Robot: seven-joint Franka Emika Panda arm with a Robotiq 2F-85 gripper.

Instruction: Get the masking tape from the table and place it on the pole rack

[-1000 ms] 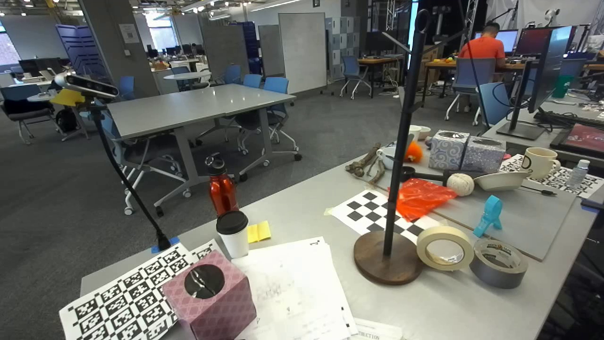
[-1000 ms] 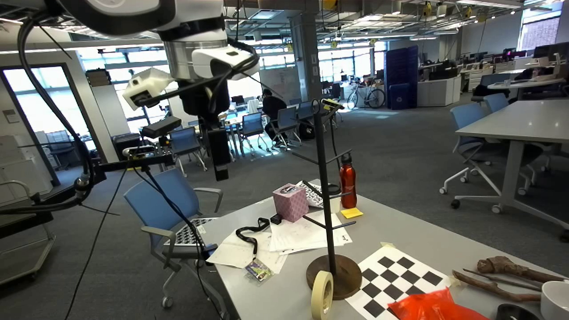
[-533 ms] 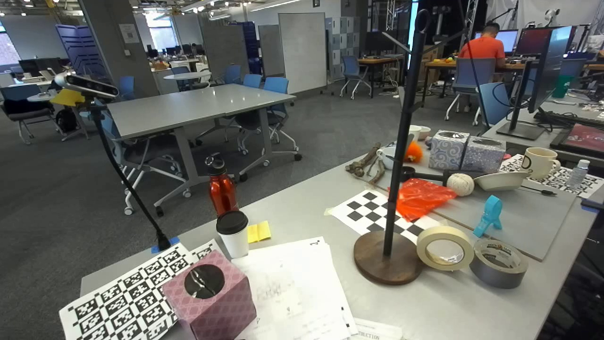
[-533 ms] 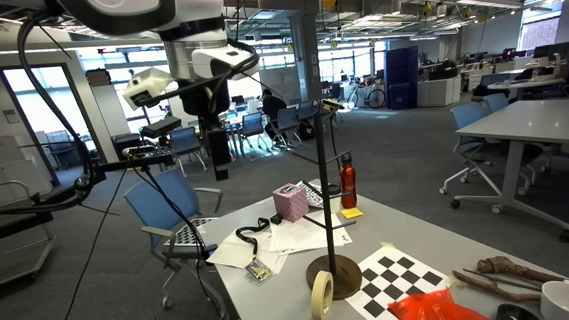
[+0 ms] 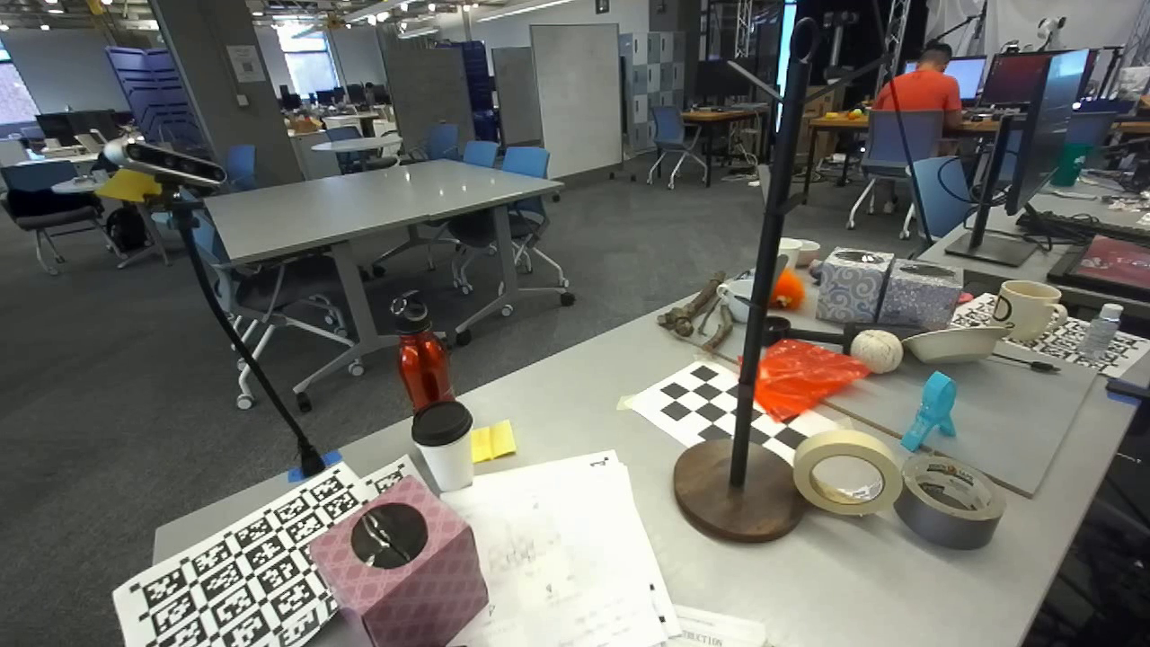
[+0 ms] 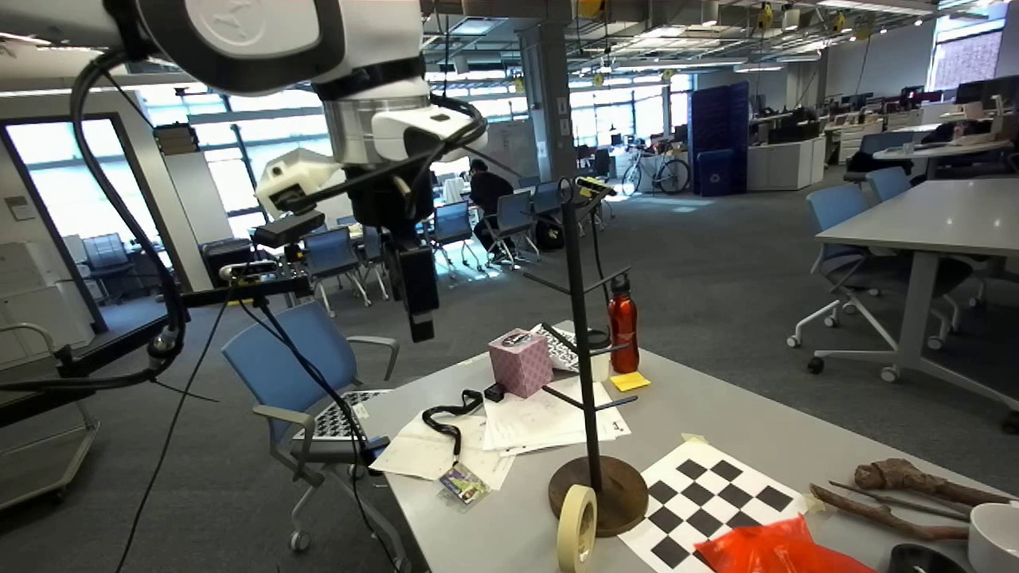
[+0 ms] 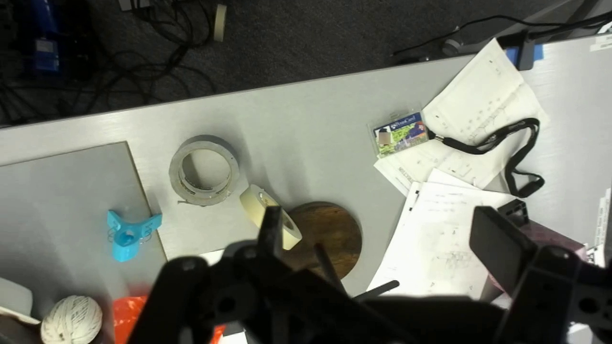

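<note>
The masking tape (image 5: 844, 440) is a cream ring standing on its edge on the pale grey table (image 5: 575, 404), beside the round brown base of the pole rack (image 5: 764, 270). It also shows in an exterior view (image 6: 567, 533) and in the wrist view (image 7: 255, 205), partly behind the left finger. The black pole with thin side pegs (image 6: 585, 358) stands upright. My gripper (image 7: 382, 231) is open and empty, high above the table. In an exterior view the gripper (image 6: 422, 328) hangs left of the pole, above and away from the tape.
A grey tape roll (image 5: 950, 512) lies close beside the masking tape. A blue clip (image 5: 933, 413), a red plastic bag (image 5: 800, 377), a pink tissue box (image 5: 404, 575), a cup (image 5: 446, 458) and a red bottle (image 5: 422, 364) are around. Papers and a lanyard (image 7: 521, 126) lie near the edge.
The arm and gripper have moved right and slightly down in an exterior view over the last half second. The tape and the pole rack have not moved.
</note>
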